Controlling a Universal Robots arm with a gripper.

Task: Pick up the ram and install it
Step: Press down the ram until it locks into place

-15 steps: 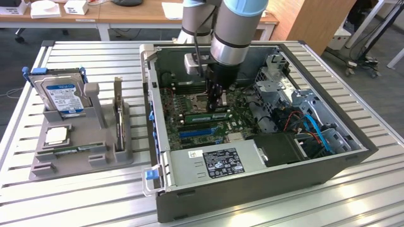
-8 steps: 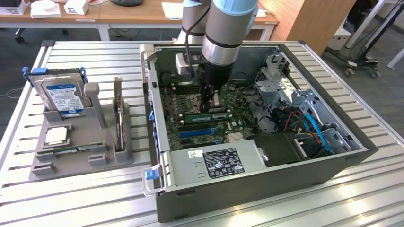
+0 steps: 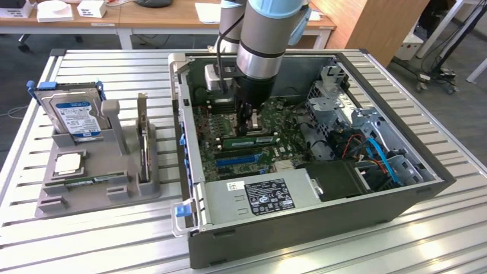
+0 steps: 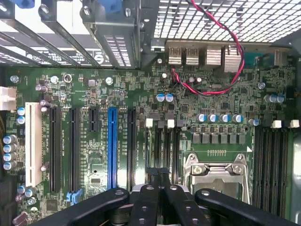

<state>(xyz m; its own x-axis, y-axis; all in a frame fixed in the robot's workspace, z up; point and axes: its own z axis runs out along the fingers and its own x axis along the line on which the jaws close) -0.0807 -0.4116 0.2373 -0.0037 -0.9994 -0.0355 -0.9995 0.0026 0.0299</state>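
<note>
My gripper [image 3: 249, 124] reaches down into the open computer case [image 3: 426, 188], over the motherboard [image 4: 141, 94]. Its black fingers [image 4: 146, 197] are pressed together, shut, with nothing visible between them; the gripper [image 4: 159, 178] sits over the memory slots beside the metal CPU socket [image 4: 216, 172]. In the exterior view a long green ram [image 3: 248, 138] sits on edge in a motherboard slot just below the fingertips. I cannot tell whether they touch it. A similar thin green stick [image 3: 91, 181] lies in the front slot of the grey holder.
The grey holder [image 3: 45, 202] on the slatted table, at the exterior view's left, carries a blue-labelled hard drive [image 3: 74, 117], a dark expansion card [image 3: 142, 134] and a small square chip [image 3: 68, 164]. Inside the case are a power supply [image 3: 259, 197], blue cables [image 3: 384, 160] and a drive cage [image 3: 335, 97].
</note>
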